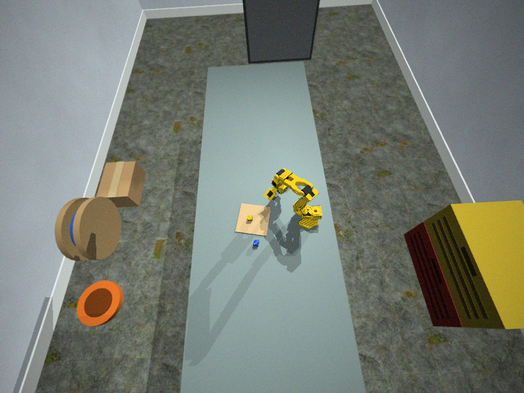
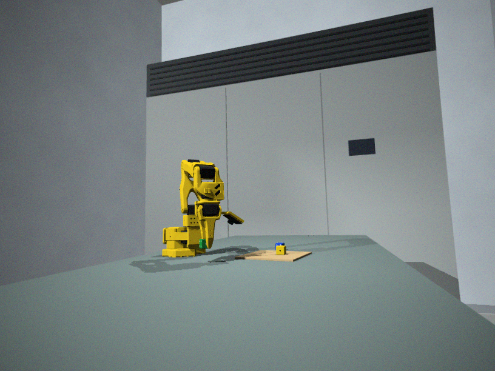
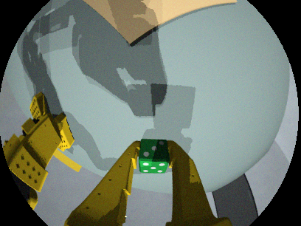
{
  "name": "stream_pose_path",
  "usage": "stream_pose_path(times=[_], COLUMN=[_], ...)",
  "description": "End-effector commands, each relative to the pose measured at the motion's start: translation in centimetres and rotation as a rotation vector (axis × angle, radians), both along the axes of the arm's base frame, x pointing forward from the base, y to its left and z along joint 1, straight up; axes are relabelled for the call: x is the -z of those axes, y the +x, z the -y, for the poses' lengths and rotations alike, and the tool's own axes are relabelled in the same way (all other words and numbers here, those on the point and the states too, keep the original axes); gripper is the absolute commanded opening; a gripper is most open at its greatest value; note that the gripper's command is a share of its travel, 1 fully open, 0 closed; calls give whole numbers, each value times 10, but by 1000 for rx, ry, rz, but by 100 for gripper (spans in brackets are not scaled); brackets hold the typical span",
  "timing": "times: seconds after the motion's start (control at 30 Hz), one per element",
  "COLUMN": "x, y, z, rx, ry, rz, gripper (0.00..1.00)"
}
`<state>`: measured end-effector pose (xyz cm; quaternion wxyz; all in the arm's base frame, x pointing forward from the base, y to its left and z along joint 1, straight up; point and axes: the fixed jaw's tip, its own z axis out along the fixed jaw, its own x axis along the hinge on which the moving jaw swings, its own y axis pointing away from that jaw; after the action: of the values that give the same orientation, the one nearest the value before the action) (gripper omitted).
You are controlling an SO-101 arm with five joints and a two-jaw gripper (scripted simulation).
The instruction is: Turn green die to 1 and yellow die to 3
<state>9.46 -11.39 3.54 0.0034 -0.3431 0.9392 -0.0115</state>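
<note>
Between arm (image 1: 295, 182) (image 2: 187, 191) and yellow die (image 1: 249, 218) (image 2: 281, 250): open air; blue die (image 1: 255, 243) (image 2: 279, 243) just beyond mat (image 1: 243, 227) (image 2: 295, 256) (image 3: 177, 11).

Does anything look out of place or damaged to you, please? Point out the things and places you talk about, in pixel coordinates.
Nothing looks damaged. The mat (image 1: 242, 226) (image 2: 292, 257) (image 3: 192, 7) lies flat with the yellow die (image 1: 249, 218) (image 2: 281, 250) on it; the blue die (image 1: 255, 243) (image 2: 279, 243) sits off it, which the task allows.

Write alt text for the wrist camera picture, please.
A green cube-shaped die with white dots is pinched between the yellow fingers of the end effector, off the tan square mat whose corner shows at the top.
</note>
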Motion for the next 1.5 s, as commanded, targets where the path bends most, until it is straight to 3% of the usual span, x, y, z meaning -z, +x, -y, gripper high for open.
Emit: stream_pose_path(times=[0.0, 1.47], x=[-1, 15], y=[1, 1], z=[3, 4], rx=[13, 13], ry=[-15, -15], rz=[14, 14], gripper=[0, 0])
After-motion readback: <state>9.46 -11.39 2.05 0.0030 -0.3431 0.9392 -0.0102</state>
